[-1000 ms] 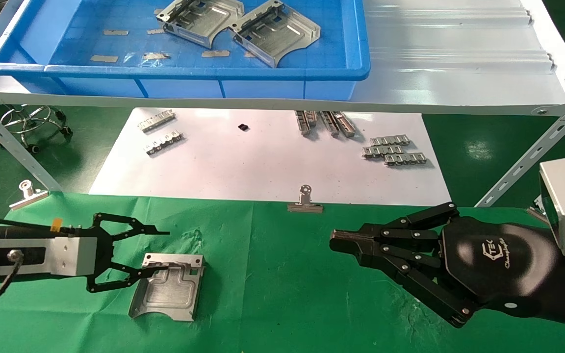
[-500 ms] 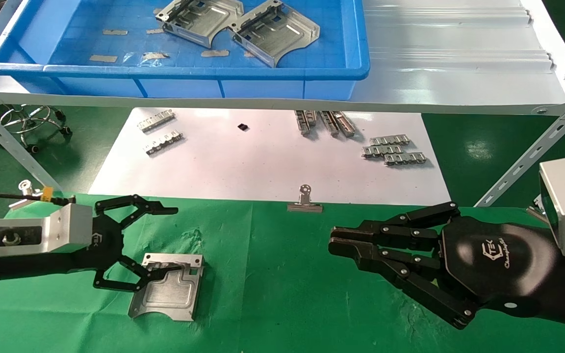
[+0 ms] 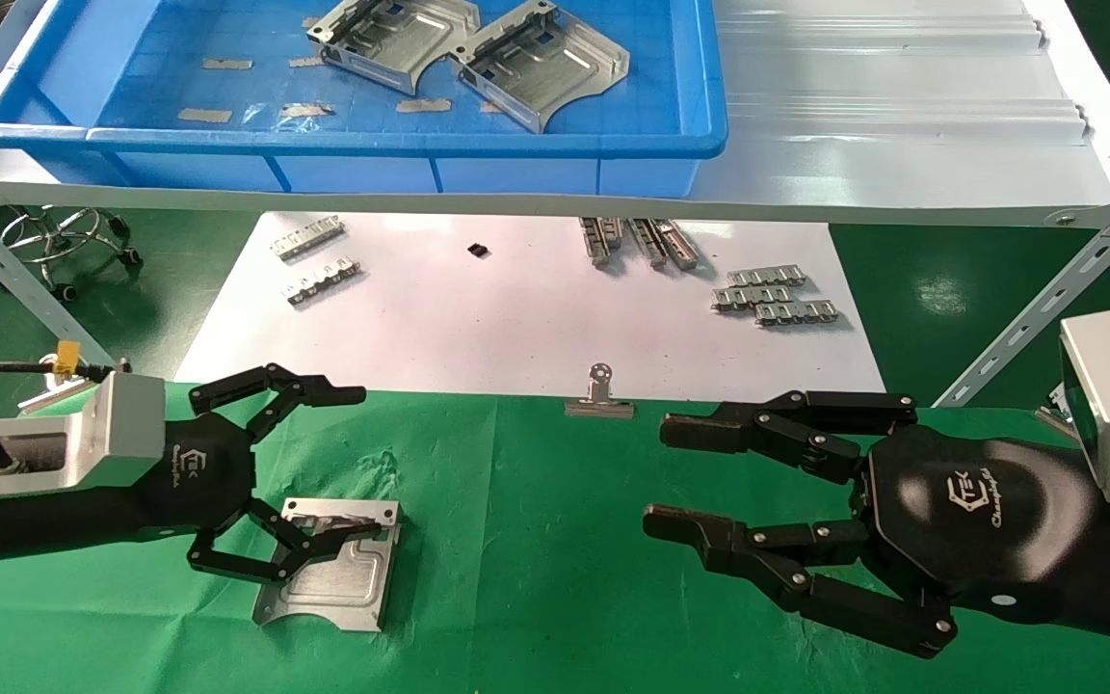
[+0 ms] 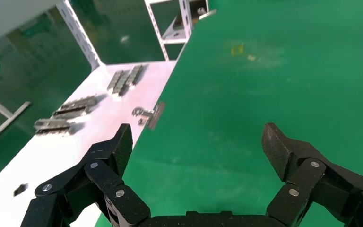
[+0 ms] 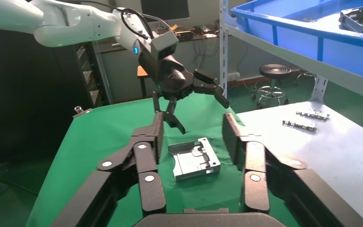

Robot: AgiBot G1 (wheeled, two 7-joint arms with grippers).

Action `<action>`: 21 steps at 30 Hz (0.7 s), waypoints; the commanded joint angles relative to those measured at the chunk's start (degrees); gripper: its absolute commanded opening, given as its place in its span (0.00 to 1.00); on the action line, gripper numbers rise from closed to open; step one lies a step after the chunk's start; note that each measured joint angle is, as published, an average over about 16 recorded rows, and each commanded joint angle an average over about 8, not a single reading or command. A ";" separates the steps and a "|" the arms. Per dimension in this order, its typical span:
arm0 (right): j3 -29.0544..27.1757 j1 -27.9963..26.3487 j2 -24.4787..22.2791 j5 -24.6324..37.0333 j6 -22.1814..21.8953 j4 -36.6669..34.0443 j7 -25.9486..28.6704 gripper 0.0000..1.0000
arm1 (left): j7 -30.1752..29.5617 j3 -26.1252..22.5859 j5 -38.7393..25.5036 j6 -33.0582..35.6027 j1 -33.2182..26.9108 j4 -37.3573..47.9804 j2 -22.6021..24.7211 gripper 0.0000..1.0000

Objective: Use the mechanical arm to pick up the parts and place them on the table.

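Observation:
One silver part point(image 3: 329, 573) lies flat on the green-cloth table point(image 3: 536, 540) at the left; it also shows in the right wrist view point(image 5: 194, 158). My left gripper point(image 3: 362, 463) is open and empty just above its far edge, with the lower finger over the plate's rim in the head view. The left wrist view shows the left gripper point(image 4: 198, 142) wide open over bare cloth. My right gripper point(image 3: 663, 477) is open and empty over the cloth at the right, apart from the part; its own view shows it point(image 5: 194, 124) the same. Two more parts point(image 3: 391, 39) point(image 3: 541, 63) lie in the blue bin point(image 3: 353, 140).
The bin stands on a white metal shelf point(image 3: 902, 125) with slanted braces point(image 3: 1046, 299) at both sides. Under it a white sheet point(image 3: 516, 318) carries small chain-like strips point(image 3: 775, 297). A binder clip point(image 3: 599, 395) grips the cloth's far edge.
My right gripper has gone from shut to open. My left gripper has rolled so its back faces up and has lifted a little over the part's far edge.

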State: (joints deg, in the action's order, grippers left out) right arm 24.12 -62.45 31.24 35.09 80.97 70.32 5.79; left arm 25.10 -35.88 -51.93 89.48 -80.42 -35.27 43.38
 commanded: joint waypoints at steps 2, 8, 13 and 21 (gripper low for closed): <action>0.00 0.00 0.00 0.00 0.00 0.00 0.00 1.00 | -3.03 1.68 0.85 -0.32 1.59 -3.24 -0.71 1.00; 0.00 0.00 0.00 0.00 0.00 0.00 0.00 1.00 | -9.10 5.04 2.56 -0.96 4.79 -9.73 -2.12 1.00; 0.00 0.00 0.00 0.00 0.00 0.00 0.00 1.00 | -14.15 7.84 3.97 -1.49 7.44 -15.12 -3.30 1.00; 0.00 0.00 0.00 0.00 0.00 0.00 0.00 1.00 | -22.25 12.33 6.25 -2.35 11.70 -23.77 -5.19 1.00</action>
State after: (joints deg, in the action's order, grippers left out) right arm 24.12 -62.45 31.24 35.09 80.97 70.32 5.79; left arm 2.87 -23.57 -45.69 87.13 -68.73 -59.02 38.20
